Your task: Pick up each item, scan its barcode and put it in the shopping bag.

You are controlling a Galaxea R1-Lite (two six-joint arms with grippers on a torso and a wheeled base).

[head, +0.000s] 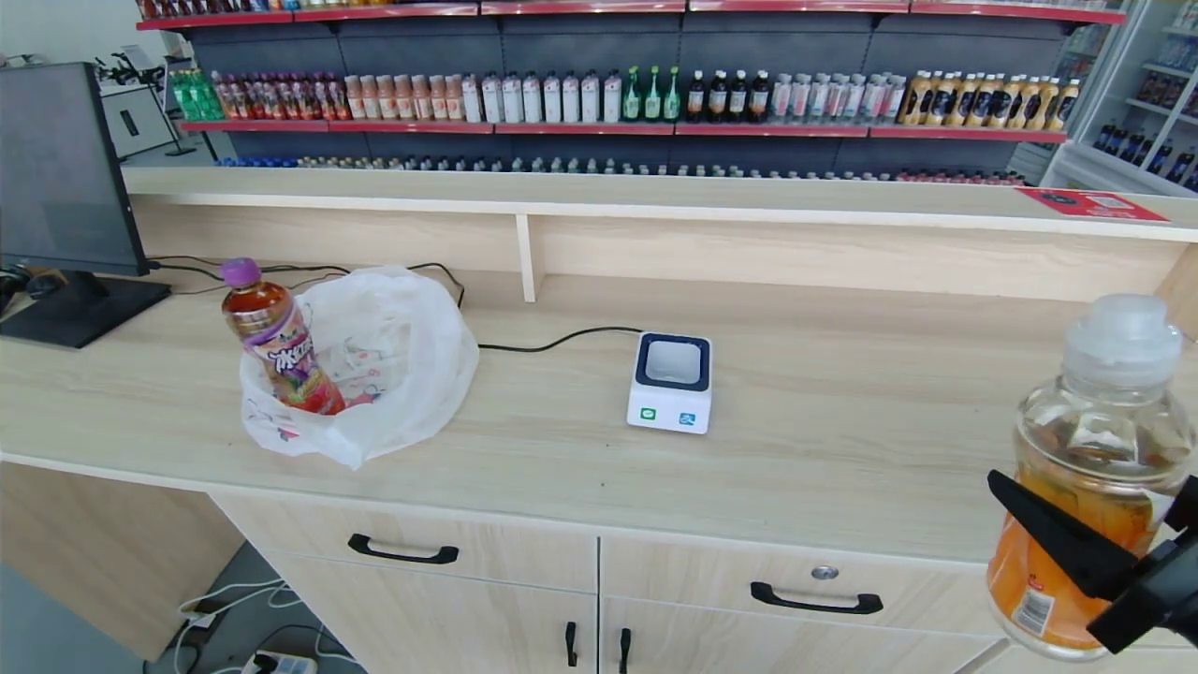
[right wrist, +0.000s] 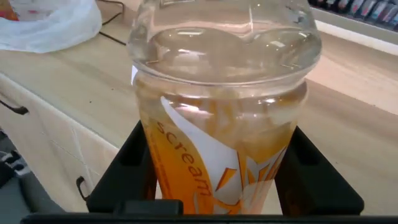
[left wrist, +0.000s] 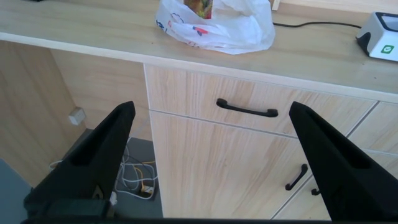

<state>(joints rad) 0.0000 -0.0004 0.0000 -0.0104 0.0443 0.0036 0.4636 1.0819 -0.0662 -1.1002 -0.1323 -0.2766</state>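
Observation:
My right gripper [head: 1114, 548] is shut on a clear bottle with an orange label and white cap [head: 1090, 477], held upright at the near right edge of the counter; the same orange bottle [right wrist: 221, 118] sits between the black fingers [right wrist: 121, 168]. A white shopping bag [head: 393, 374] lies on the left of the counter with a purple-capped red tea bottle [head: 276, 342] standing in it. The white barcode scanner [head: 670, 381] sits mid-counter, left of the held bottle. My left gripper [left wrist: 211, 162] hangs open below the counter front, facing the drawers, with the bag [left wrist: 217, 28] above it.
A dark monitor [head: 61, 187] stands at the far left. A black cable [head: 552, 342] runs from the scanner toward the bag. A raised wooden ledge [head: 655, 201] lines the counter's back. Drawer handles [left wrist: 247, 110] face the left gripper.

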